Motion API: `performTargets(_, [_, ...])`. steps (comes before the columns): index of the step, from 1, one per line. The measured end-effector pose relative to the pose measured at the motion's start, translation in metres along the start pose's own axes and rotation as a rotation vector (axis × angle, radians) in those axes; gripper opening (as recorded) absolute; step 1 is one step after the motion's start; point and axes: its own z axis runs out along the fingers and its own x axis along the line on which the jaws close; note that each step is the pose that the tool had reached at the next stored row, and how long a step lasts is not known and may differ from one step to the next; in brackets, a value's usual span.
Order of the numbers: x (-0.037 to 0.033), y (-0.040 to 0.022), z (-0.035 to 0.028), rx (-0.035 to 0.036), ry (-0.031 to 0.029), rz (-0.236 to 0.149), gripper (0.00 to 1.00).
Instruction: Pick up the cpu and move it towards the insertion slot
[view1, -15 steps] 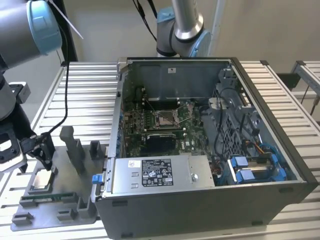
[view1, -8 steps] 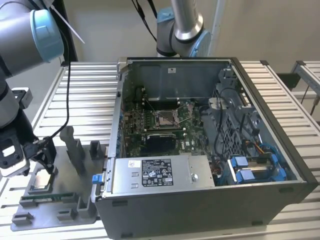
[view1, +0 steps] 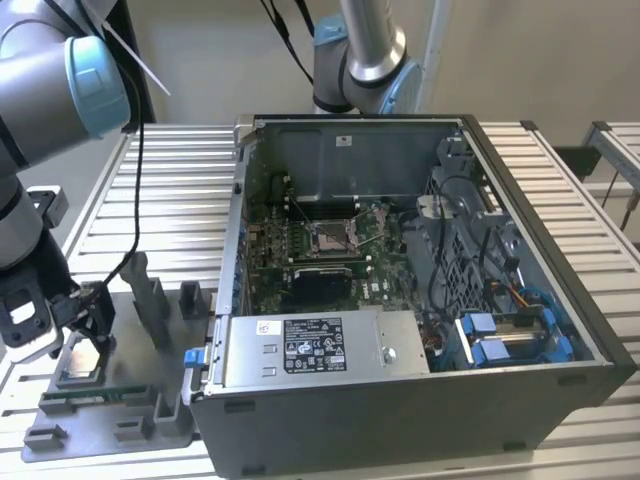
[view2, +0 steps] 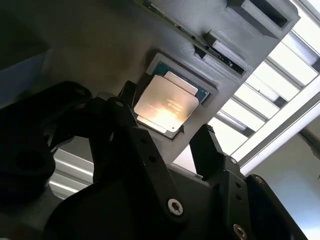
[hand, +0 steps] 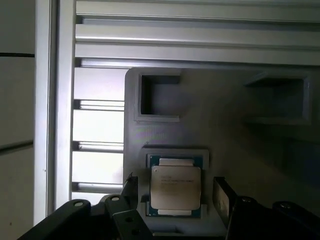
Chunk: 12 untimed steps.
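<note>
square metal-topped cpu (hand: 175, 186): pale silvery-beige lid, teal-green border. moulded plastic holder tray (hand: 225, 100): plain matte grey. ribbed aluminium surface (view1: 180, 190): silver-white, parallel grooved stripes. flat circuit board (view1: 385, 285): dark green. plastic clips (view1: 490, 335): blue.

Nothing can be read: the power supply label (view1: 302, 346) carries tiny unreadable print, and the cpu (hand: 175, 186) lid seems faintly engraved.
</note>
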Motion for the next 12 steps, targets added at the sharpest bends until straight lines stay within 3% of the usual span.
performTargets(6, [0.0001, -0.0023, 0.0064, -0.0001, 0.0, -0.003, 1.0])
performTargets(12, [0.0002, -0.0035, 0.0089, 0.0001, 0.0005, -0.011, 1.0])
